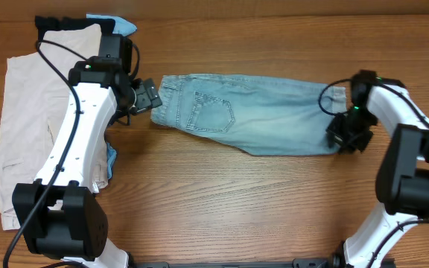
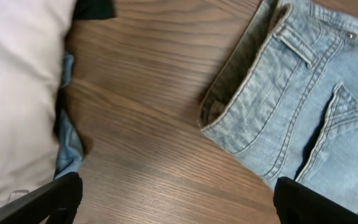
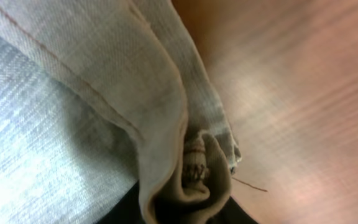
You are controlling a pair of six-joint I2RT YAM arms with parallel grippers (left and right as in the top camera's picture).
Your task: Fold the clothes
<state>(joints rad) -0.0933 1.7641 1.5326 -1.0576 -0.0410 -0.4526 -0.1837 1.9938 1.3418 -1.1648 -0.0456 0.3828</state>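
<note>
Denim shorts: faded light-blue denim shorts [image 1: 252, 115] lie flat across the middle of the table [image 1: 237, 212]; waistband at the left, leg hems at the right; a back pocket faces up; the far right hem corner curls upward

Waistband, close up: in the left wrist view the denim shorts [image 2: 303, 93] show a belt loop, a rivet and the stitched pocket; the open waist edge gapes a little, showing the darker inside

Left hand: the left hand [image 1: 149, 95] hovers just beside the waistband's left edge, apart from the cloth; its jaws are spread wide and grasp nothing; in its own view the left hand [image 2: 179, 205] has bare wood between the two dark fingers [image 2: 55, 199]

Right hand: the right hand [image 1: 348, 135] sits at the near right hem corner of the shorts

Right hand, close up: the stitched hem of the denim shorts [image 3: 73, 93] is folded and bunched between the dark fingers [image 3: 123, 214]; whether they are clenched on it cannot be told

Beige shorts: beige cargo shorts [image 1: 28, 126] lie spread at the left edge of the table, partly under the left arm

Other clothes: a black garment [image 1: 54, 24] and a bright-blue garment [image 1: 121, 22] lie at the far left; more blue cloth [image 1: 111, 160] peeks out beside the beige shorts' near right edge
</note>
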